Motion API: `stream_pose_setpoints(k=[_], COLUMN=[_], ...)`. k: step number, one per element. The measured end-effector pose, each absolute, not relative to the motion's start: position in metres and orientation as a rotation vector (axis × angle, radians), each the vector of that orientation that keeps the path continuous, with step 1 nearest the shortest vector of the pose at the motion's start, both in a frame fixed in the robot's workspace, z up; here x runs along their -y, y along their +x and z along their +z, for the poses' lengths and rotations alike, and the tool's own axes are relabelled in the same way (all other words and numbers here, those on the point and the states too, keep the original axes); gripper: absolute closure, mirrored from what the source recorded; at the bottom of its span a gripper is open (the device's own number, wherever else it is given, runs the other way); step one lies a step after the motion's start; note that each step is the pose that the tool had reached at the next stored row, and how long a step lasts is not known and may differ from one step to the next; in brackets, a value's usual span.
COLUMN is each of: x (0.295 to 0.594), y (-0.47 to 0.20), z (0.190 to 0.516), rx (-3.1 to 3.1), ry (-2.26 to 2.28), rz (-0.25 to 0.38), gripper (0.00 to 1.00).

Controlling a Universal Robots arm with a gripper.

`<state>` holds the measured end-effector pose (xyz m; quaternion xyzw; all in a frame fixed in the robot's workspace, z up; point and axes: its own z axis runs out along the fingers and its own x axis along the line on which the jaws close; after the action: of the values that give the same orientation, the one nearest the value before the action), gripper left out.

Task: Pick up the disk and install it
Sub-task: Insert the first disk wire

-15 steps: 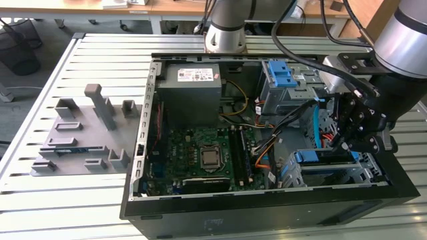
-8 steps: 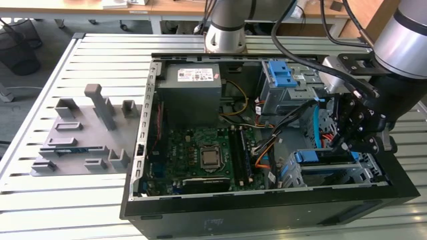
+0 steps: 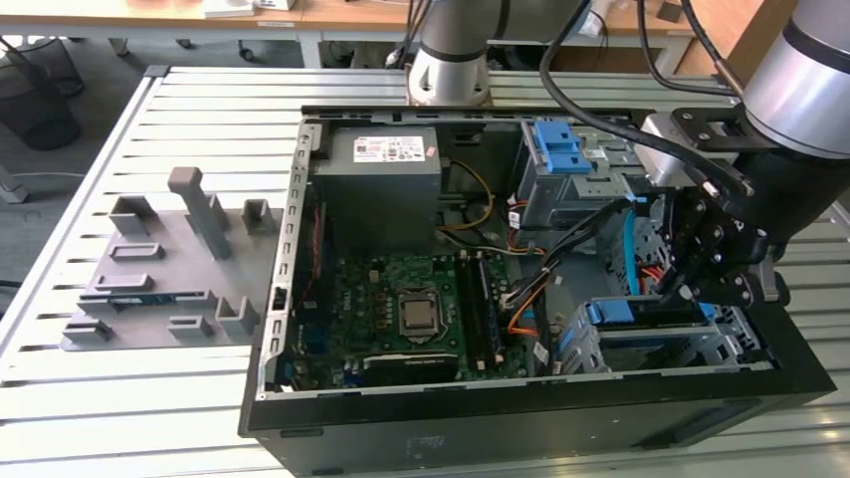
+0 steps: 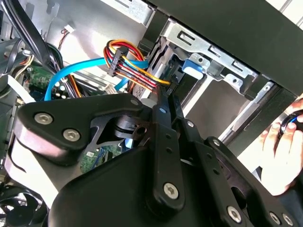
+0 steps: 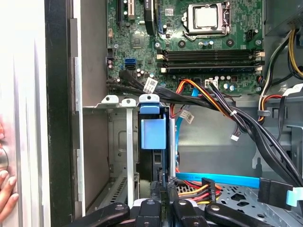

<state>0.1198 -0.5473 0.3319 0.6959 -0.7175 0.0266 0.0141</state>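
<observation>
The disk sits on edge in the drive cage, next to the motherboard. End effector is narrow, pinching its edge. Stiff, fairly heavy, fragile; I'd grip the frame sides.

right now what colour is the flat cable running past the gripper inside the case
Light blue; the flat cable shows best in the first wrist view.

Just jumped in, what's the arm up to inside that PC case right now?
The gripper is down inside the open computer case, over the drive bay in the corner at the exterior view's right. The disk stands on edge in the bay, its blue frame showing in the first wrist view, with the gripper right at it. A person's hand rests by the case.
</observation>
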Motion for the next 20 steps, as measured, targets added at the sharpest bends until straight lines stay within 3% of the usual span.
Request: stream_pose_setpoints(k=[16,20], x=[0.5475,0.5476], y=[0.1208,0.1209], z=[0.3282,0.3282], rx=[2.230,2.230], ry=[2.163,2.164], rz=[0.075,0.074], gripper=[0.84,0.76])
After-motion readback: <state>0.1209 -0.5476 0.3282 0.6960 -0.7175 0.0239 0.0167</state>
